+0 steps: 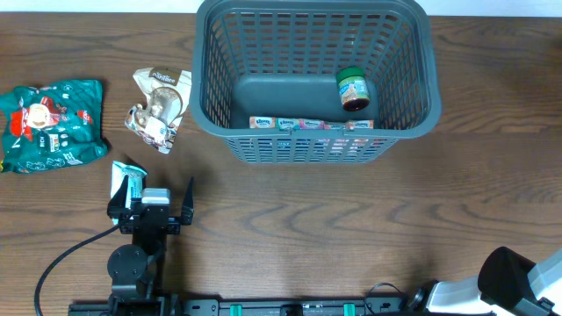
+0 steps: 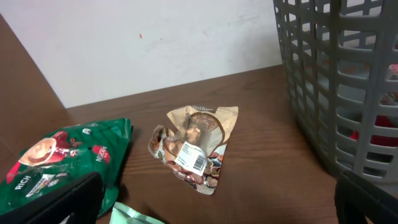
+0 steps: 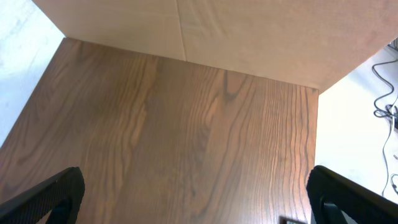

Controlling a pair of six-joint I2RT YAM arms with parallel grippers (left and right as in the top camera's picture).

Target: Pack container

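Note:
The dark grey slotted basket [image 1: 314,75] stands at the back centre of the table. Inside it lie a green-lidded jar [image 1: 353,89] and a row of small white, green and pink packs along the near wall. My left gripper [image 1: 151,204] is open and empty near the front left, with a mint-green packet [image 1: 127,179] just by its left finger. A brown crinkled snack bag [image 1: 159,108] and a green coffee bag [image 1: 50,123] lie to the left of the basket. In the left wrist view the brown bag [image 2: 194,146] lies ahead, the basket wall [image 2: 339,81] at right. My right gripper [image 3: 196,199] is open over bare wood.
The right arm's base [image 1: 518,281] sits at the table's front right corner. A black cable [image 1: 61,263] runs from the left arm's wrist. A white wall and cardboard panel border the table in the wrist views.

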